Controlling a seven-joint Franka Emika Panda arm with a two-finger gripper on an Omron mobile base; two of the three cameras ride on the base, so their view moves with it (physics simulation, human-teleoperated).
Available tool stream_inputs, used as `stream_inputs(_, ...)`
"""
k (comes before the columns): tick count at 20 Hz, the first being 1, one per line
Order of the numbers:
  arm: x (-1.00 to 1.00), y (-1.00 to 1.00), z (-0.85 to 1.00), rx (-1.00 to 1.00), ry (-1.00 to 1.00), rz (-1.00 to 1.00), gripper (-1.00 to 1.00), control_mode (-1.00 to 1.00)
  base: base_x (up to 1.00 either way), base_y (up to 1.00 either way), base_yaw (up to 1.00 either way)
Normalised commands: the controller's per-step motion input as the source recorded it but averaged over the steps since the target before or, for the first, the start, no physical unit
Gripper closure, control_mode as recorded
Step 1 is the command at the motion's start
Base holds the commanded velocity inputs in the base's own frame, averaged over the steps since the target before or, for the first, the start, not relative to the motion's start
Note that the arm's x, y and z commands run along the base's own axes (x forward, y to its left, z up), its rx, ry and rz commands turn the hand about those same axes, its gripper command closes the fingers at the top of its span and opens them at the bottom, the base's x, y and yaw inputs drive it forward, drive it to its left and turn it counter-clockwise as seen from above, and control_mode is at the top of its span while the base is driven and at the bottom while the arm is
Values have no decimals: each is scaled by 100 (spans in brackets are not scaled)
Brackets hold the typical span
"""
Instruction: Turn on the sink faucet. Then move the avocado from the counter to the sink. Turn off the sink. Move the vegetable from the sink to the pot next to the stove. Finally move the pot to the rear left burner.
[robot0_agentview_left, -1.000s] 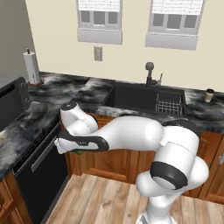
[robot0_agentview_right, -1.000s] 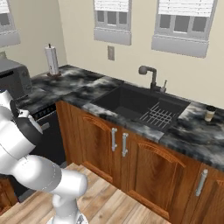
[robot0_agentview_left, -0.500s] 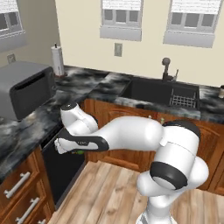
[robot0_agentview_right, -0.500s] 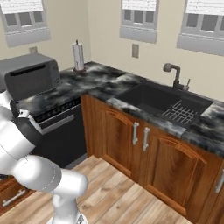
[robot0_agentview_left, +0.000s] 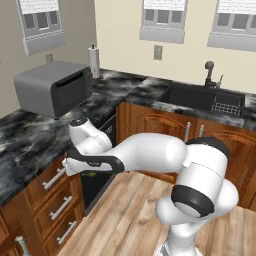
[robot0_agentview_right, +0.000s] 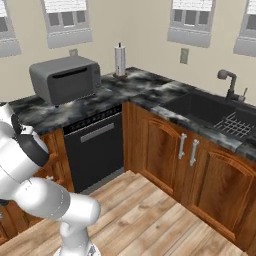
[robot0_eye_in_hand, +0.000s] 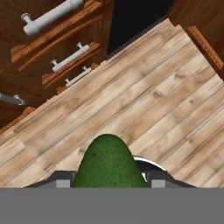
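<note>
One avocado (robot0_eye_in_hand: 109, 162) in gripper (robot0_eye_in_hand: 109, 181), three drawer handles (robot0_eye_in_hand: 72, 57), one faucet (robot0_agentview_left: 209, 72)

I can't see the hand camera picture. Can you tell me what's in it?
A bumpy green avocado sits right at the bottom, held in the robot's tool. Beyond it is a wooden plank floor, and brown drawers with pale bar handles run along the upper left.

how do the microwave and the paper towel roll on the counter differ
The microwave is a wide, low grey box with a dark front; the paper towel roll is a slim white cylinder standing upright on a holder. The microwave sits nearer the robot along the left run of counter; the roll stands back in the corner by the wall. Both rest on the same dark marbled counter.
</note>
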Motion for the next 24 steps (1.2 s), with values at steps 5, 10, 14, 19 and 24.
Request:
stream_inputs(5,0,0,0,0,0,0,100,100,-54,22,24)
stream_inputs(10,0,0,0,0,0,0,100,100,-55,16,26)
stream_inputs(14,0,0,0,0,0,0,100,100,-55,15,26)
stream_inputs(19,0,0,0,0,0,0,100,100,-55,10,26)
stream_inputs(24,0,0,0,0,0,0,100,100,-61,8,27)
